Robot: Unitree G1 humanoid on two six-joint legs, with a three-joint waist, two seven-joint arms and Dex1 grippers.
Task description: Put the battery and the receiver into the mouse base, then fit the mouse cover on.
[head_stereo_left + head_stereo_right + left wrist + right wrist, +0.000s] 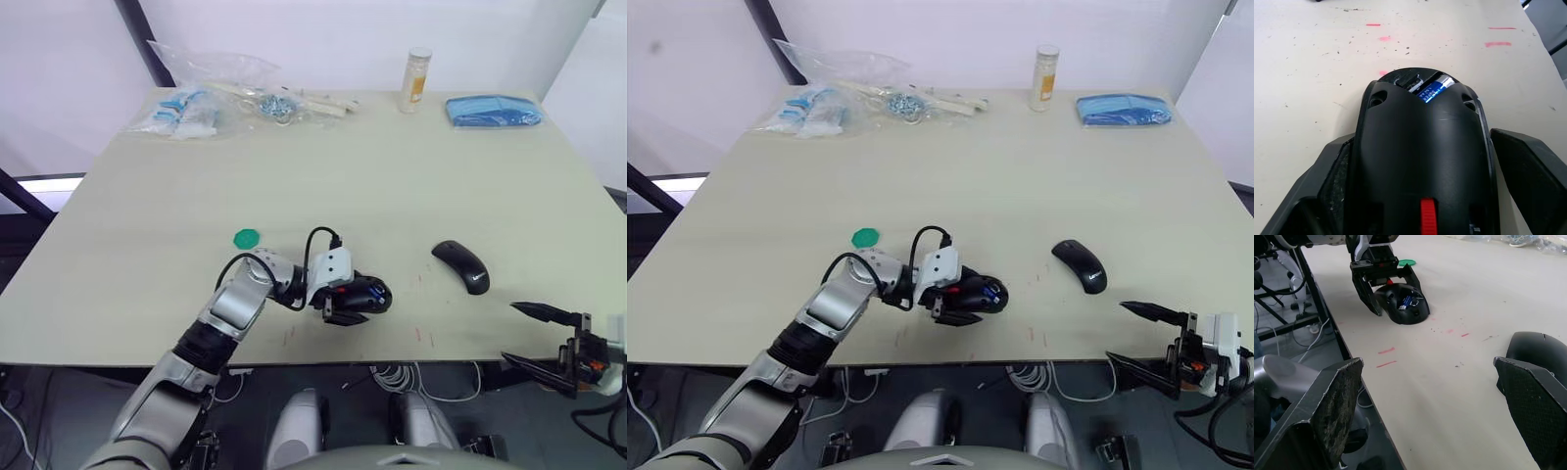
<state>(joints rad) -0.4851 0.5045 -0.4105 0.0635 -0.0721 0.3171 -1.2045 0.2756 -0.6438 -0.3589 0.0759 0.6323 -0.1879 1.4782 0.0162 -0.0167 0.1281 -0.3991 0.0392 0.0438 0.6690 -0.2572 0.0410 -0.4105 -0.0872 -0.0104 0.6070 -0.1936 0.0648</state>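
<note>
Two grippers of mine are in play, and the nearer one is my right gripper, hanging just off the near right edge of the table with its two fingers spread wide and nothing between them. From its wrist camera I see the mouse cover lying on the tabletop just beyond my right finger, apart from it, not touched.

A little farther in, near the front edge and left of centre, my left gripper has its fingers set on either side of the mouse base. The base sits between them on the table, its red scroll wheel close to my wrist and its open rear end pointing away to the right. Its sides lie against my fingers, so I am clasping it. The battery lies inside the base's compartment at the far end from my wrist, its blue body and silver end showing in the opening. I cannot make out the receiver.

The mouse cover rests well to the right of the base, between my two grippers and slightly farther back, with its pale mark toward its near right end.

Just behind my left arm a green round disc lies flat. At the far edge stand clear plastic bags on the left, a small bottle right of centre, and a blue folded cloth at the right corner.
</note>
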